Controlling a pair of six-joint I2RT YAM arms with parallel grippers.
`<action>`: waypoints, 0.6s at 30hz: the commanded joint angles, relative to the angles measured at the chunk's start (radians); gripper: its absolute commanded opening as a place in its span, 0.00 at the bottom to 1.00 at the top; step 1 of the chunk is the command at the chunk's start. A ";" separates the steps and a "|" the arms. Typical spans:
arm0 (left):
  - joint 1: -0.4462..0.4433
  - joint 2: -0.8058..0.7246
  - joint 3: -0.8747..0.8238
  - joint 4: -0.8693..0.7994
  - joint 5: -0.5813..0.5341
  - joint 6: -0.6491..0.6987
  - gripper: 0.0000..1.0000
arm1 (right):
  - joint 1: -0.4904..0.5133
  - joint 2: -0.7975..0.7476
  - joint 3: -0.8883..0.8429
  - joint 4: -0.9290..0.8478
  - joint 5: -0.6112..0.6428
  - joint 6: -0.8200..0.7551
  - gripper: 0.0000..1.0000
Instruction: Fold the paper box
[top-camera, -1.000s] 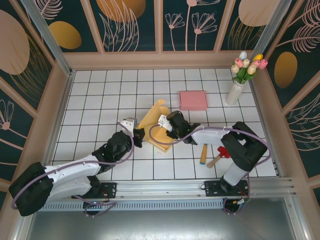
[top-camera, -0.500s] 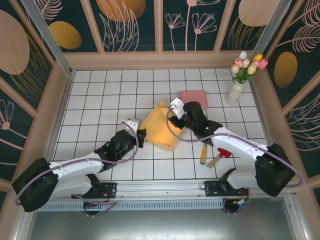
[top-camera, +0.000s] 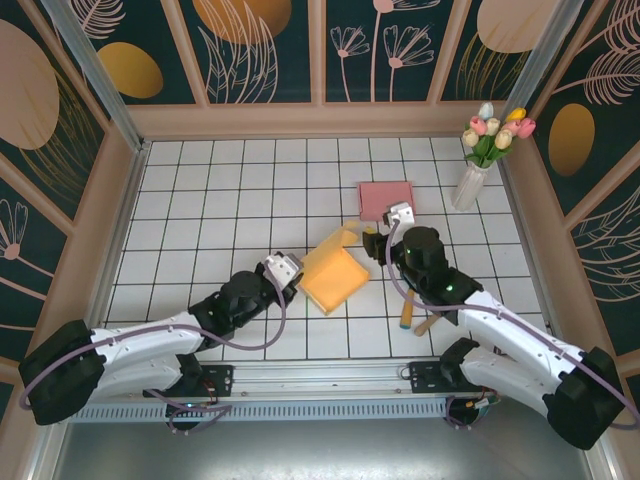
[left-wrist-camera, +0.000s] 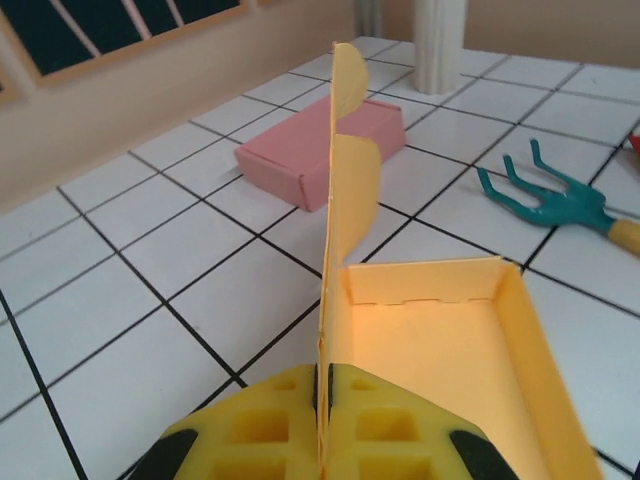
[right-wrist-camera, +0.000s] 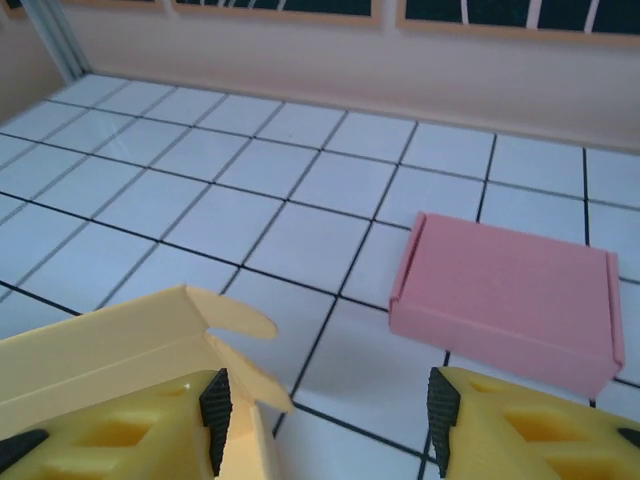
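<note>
The yellow paper box (top-camera: 333, 275) lies open on the white tiled table (top-camera: 220, 190), its lid flap standing upright along the left side. My left gripper (top-camera: 290, 270) is shut on the near end of that upright flap (left-wrist-camera: 340, 250), with the box tray (left-wrist-camera: 440, 350) just right of the fingers. Beside the box's far right corner, my right gripper (top-camera: 385, 232) stands open with nothing between its fingers. In the right wrist view its left finger (right-wrist-camera: 213, 405) overlaps a yellow tab (right-wrist-camera: 225, 325) of the box without touching it, and the right finger (right-wrist-camera: 445, 410) is well apart.
A closed pink box (top-camera: 386, 199) lies behind the right gripper, also visible as the pink box (right-wrist-camera: 505, 300). A vase of tulips (top-camera: 472, 170) stands at back right. A teal hand rake (left-wrist-camera: 560, 205) and a wooden-handled tool (top-camera: 407, 308) lie right of the yellow box.
The right gripper let go of the box, opened and swung back to the right. The box came down flatter and shifted right, the left gripper following it while still shut on the flap.
</note>
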 joint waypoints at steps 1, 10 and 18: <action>-0.005 -0.033 -0.004 0.008 0.032 0.155 0.05 | -0.022 -0.012 -0.060 0.050 0.073 -0.014 0.58; -0.004 -0.290 -0.041 -0.051 0.080 0.288 0.02 | -0.132 -0.072 -0.155 0.308 -0.118 -0.269 0.54; -0.003 -0.347 -0.087 -0.019 0.131 0.308 0.02 | -0.202 -0.018 -0.050 0.152 -0.573 -0.792 0.46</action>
